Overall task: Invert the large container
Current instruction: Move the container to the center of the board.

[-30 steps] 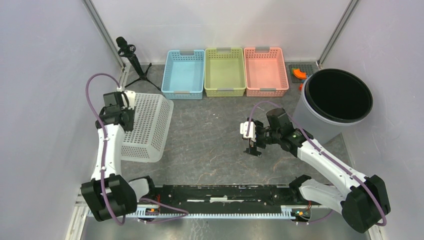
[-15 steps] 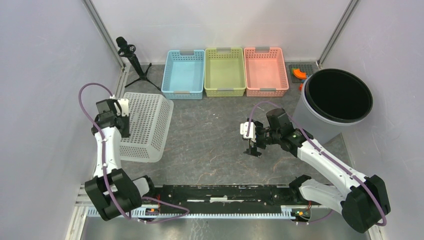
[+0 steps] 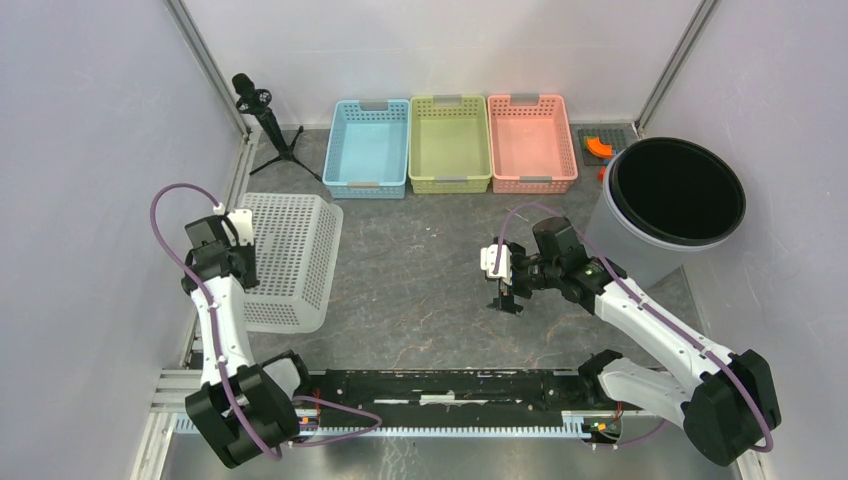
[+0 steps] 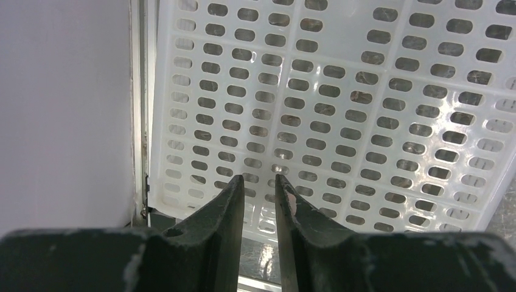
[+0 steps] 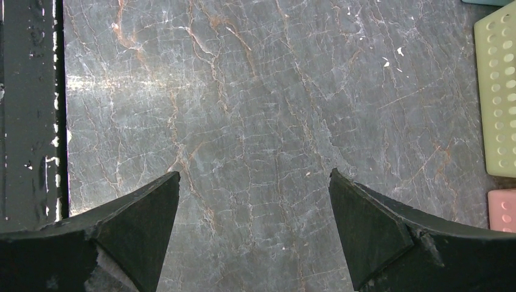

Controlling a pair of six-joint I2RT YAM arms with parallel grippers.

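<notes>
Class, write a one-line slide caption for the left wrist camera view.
Left arm's dark fingers, a narrow gap apart, pointing at the white perforated basket beside the wall.

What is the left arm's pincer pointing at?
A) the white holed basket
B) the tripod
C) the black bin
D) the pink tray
A: its own wrist camera shows the left pincer with its tips right over the white holed basket.

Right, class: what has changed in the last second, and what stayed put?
The left hand drew back toward the near-left corner, its jaws narrowing to a slim gap with nothing held. The white perforated plastic basket shifted slightly nearer. The right hand, open, and the grey round bin stayed put.
</notes>
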